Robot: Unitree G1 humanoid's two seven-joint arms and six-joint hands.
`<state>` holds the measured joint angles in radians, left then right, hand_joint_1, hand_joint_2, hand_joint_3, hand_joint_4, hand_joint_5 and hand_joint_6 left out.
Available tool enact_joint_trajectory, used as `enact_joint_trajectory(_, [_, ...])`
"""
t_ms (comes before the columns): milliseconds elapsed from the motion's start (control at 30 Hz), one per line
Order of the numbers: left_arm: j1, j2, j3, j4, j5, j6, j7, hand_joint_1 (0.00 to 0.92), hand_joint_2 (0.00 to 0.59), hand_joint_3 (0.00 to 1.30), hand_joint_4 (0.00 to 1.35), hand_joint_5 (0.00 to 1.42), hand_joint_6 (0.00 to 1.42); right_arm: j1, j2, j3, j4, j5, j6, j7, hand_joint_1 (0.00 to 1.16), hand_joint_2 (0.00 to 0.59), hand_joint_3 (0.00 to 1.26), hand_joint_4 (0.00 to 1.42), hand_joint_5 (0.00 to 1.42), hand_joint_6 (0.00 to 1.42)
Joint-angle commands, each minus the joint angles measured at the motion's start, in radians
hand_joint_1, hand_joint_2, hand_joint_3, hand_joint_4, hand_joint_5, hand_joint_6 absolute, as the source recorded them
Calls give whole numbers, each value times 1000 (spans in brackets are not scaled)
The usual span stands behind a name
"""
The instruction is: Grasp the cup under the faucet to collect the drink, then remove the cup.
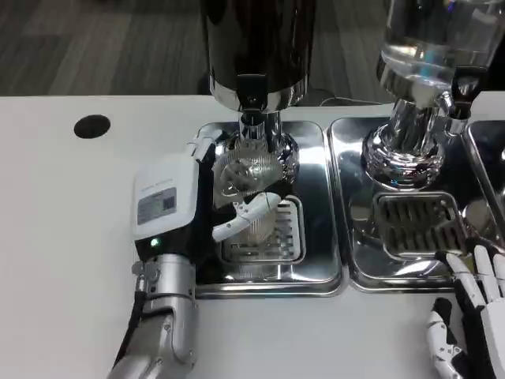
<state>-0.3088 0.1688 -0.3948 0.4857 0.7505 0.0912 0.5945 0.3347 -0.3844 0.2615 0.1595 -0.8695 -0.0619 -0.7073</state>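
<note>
A clear faceted cup (248,180) stands on the drip grate (264,246) of the left steel tray (316,268), right under the faucet (252,106) of a dark dispenser (256,47). My left hand (189,201) is opening around the cup from its left side, a white finger (248,213) wrapped across the cup's front. My right hand (465,316) rests low at the table's right front edge with its fingers spread and nothing in it. How much liquid is in the cup is hard to tell.
A second dispenser (422,55) with a clear tank stands on its own steel tray (363,260) to the right, with a drip grate (418,225). A black round hole (92,126) lies in the white table at the back left.
</note>
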Motion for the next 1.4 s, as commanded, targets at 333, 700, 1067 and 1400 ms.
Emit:
enact_joint_trajectory(333, [208,48,71,-354,4,4,-48,0,0,119,43,388,514,3,-2,5,-16,-2,-1,8,2,527,165,0,0,30])
enact_joint_trajectory(700, [258,90,113,-630,73,-3,-119,0,43,224,135,487,618,10,0,11,-30,-9,0,10,2,526,165,0,0,31])
enact_joint_trajectory(1067, [143,83,101,-680,137,44,-290,0,51,268,164,509,618,27,-5,0,-43,1,-10,5,2,526,165,0,0,31])
enact_joint_trajectory(1400, [107,60,74,-645,149,47,-334,17,64,282,242,578,719,32,-7,-10,-36,8,-21,2,2,530,165,0,0,40])
